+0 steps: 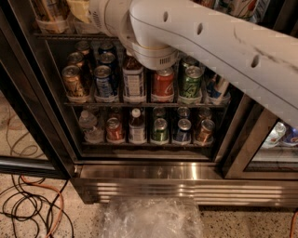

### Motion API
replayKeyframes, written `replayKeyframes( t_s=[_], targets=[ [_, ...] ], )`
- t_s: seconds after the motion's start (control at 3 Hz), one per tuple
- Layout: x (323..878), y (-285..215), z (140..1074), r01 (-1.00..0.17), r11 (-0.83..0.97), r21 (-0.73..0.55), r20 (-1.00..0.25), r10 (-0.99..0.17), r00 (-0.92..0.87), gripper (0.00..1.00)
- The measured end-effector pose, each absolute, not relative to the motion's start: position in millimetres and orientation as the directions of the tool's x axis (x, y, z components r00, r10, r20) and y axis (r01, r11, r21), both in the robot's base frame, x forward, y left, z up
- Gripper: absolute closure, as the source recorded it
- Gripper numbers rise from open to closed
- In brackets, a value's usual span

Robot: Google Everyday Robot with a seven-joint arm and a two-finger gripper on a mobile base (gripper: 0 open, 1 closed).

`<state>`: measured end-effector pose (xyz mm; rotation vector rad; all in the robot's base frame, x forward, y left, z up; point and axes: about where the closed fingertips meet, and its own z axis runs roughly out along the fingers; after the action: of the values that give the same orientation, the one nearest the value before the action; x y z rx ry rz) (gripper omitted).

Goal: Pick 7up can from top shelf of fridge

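The fridge [42, 121] stands open in front of me. Its top shelf [60, 34] runs along the top edge of the view, with translucent tubs [49, 18] at the left. A pale white-and-green can with a red mark, seemingly the 7up can [240, 7], shows only partly at the top right, above my white arm [195, 37]. The arm crosses the view from the right up to the top left, at the height of the top shelf. My gripper is past the top edge, out of view.
The middle rack holds a gold can [74, 81], a blue can [103, 80], a bottle [133, 79], a red Coca-Cola can [163, 83] and a dark green can [191, 81]. Smaller cans stand below. The ribbed steel base [186, 186], crumpled plastic [149, 218] and floor cables [28, 204] lie low.
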<state>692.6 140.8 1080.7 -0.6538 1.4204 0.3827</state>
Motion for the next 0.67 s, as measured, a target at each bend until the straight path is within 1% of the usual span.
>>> replayKeyframes(
  t_s=[0.33, 0.67],
  targets=[
    [692.8, 140.2, 1080.6, -0.612, 0.770, -0.179, -0.984, -0.133, 0.121, 1.00],
    [693.3, 140.3, 1080.2, -0.614, 0.771, -0.170, -0.985, -0.131, 0.109, 1.00]
  ],
)
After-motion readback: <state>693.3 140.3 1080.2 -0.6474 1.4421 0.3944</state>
